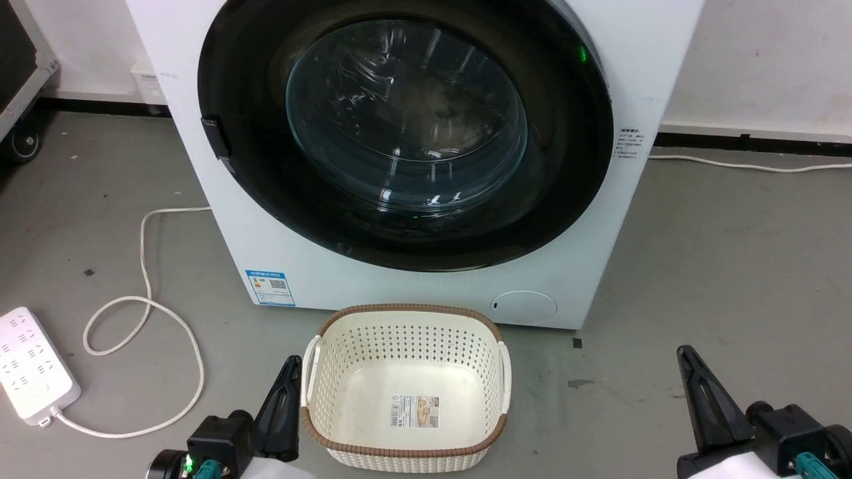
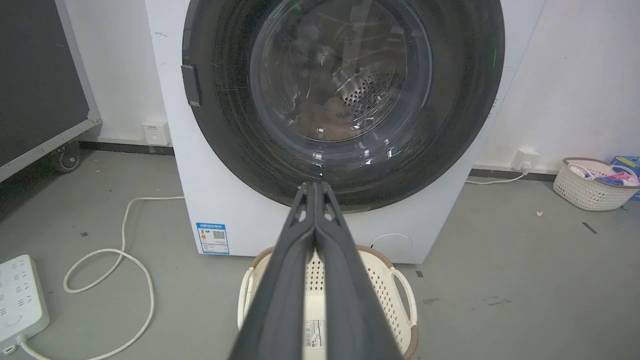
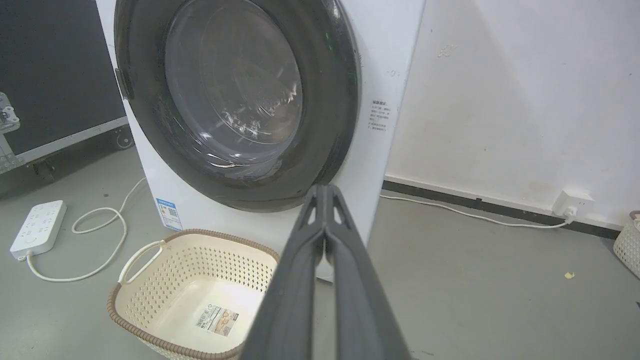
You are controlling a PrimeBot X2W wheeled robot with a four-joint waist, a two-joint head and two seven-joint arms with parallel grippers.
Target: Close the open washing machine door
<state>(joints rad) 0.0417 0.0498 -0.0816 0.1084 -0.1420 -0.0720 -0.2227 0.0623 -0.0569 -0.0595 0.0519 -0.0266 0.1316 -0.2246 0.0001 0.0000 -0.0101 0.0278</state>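
The washing machine door [image 1: 406, 126], from the head camera: where does it sit?

— Flat against the white machine [image 1: 200, 173], its black frame level with the front panel all the way round. It looks closed. Both tools sit low and well apart from it: the left gripper [image 1: 289, 379] just beside the cream basket [image 1: 409, 309], the right gripper [image 1: 695, 379] over bare floor.

And the left wrist camera?

— The two dark fingers are clenched tip to tip with nothing between them, pointing at the lower frame of the door but short of it. Clothes and the steel drum show through the glass.

The right wrist camera?

— Same story: fingers pressed together and empty, aimed at the door's lower right edge from the side. No gap shows between frame and panel from that angle either.

So what could go wrong from here?

— I'd judge the task nearly or fully done, but no picture proves the catch has clicked. An unlatched door could swing out again. A confirming push should land on the black frame, because the bulging glass is smooth and narrow tips could skid off it. The left arm also has little room: swung carelessly, it would knock the basket. The white cable [image 1: 143, 266] looped on the floor could snag a wheel if the base rolls left.
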